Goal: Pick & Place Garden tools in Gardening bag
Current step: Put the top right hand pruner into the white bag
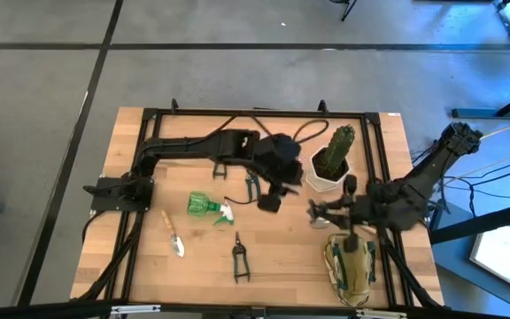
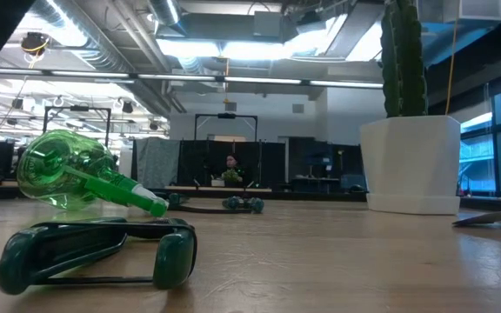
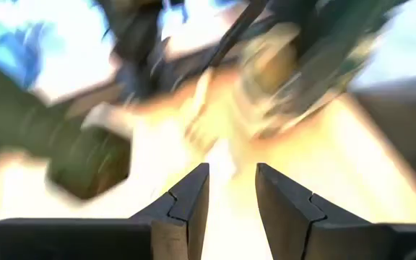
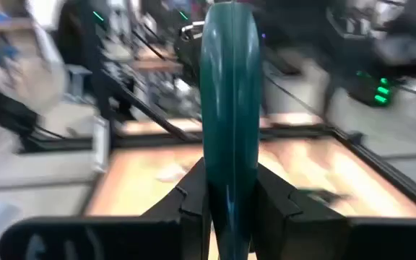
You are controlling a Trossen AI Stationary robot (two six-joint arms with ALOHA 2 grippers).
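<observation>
Right gripper (image 4: 230,198): we see its fingers clamped on a dark green handle (image 4: 230,94), most likely one of the pruning shears, held high near the white pot.
Left gripper (image 3: 230,195): fingers a little apart with nothing between them, hanging over mid-table near the white pot (image 1: 326,173).
Bag: at the table's near right corner, mouth facing up, just beneath the right arm.
Still on the table: green spray bottle (image 1: 204,206), a trowel (image 1: 173,235), one pair of shears (image 1: 239,257), another (image 1: 251,184) by the left arm.
Step in hand, as we judge it: holding the shears up, before taking them over to the bag.
How we would do it well: centre over the opening, descend tip first, let go only once inside, keep clear of the cactus (image 1: 339,146).
</observation>
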